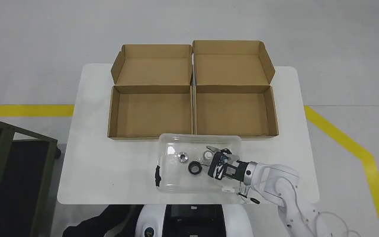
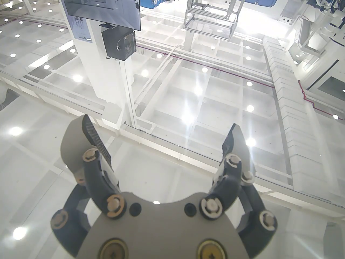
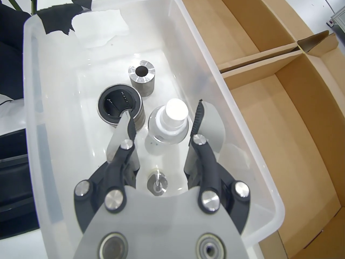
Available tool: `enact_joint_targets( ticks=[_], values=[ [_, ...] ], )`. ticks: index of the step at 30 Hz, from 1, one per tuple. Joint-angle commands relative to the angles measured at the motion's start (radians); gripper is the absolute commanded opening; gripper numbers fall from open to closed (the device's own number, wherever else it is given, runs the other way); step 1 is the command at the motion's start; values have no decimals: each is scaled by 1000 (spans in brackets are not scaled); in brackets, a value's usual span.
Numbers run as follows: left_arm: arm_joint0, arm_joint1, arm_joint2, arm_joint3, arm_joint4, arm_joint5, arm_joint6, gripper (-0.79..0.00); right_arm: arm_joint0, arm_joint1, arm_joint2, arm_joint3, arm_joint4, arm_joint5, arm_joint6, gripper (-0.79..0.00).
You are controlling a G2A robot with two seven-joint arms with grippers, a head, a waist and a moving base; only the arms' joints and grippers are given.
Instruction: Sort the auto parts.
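A clear plastic bin (image 1: pixel 172 142) (image 3: pixel 204 55) at the table's front holds the parts. Inside stand a black-rimmed linear bearing (image 3: pixel 118 105) (image 1: pixel 194 169), a grey metal cylinder with a bore (image 3: pixel 142 78) (image 1: pixel 182 157), a white plastic capped part (image 3: pixel 169 125) (image 1: pixel 207 156) and a small metal fitting (image 3: pixel 157 183). My right gripper (image 3: pixel 164 121) (image 1: pixel 218 166) is inside the bin, open, with its fingers on either side of the white part and not touching it. The left gripper (image 2: pixel 161 133) is open with nothing in it, pointing up at a ceiling.
Two open cardboard boxes (image 1: pixel 151 112) (image 1: pixel 235 112) sit side by side behind the bin, lids folded back. In the right wrist view, black tape (image 3: pixel 60 17) and a white paper scrap (image 3: pixel 99 29) mark the bin's far end.
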Motion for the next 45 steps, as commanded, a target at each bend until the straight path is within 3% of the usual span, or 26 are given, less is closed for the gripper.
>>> enact_joint_targets(
  ticks=[1, 5, 7, 10, 22, 30, 38, 45],
  values=[
    [0, 0, 0, 0, 0, 0, 0, 0, 5, 0, -7, 6, 5, 2, 3, -372],
    [0, 0, 0, 0, 0, 0, 0, 0, 13, 1, -15, 16, 16, 9, 2, -428],
    [0, 0, 0, 0, 0, 0, 0, 0, 16, 3, -18, 16, 19, 10, 1, -523],
    [0, 0, 0, 0, 0, 0, 0, 0, 18, 5, -18, 14, 24, 12, 1, -785],
    [0, 0, 0, 0, 0, 0, 0, 0, 19, 21, 37, -80, 65, -25, 25, -785],
    [0, 0, 0, 0, 0, 0, 0, 0, 19, 29, 84, -168, 209, -39, 33, -785],
    [0, 0, 0, 0, 0, 0, 0, 0, 37, 23, 59, -192, 363, 70, 20, -785],
    [0, 0, 0, 0, 0, 0, 0, 0, 71, 7, 21, -160, 638, 200, -50, -785]
  ],
)
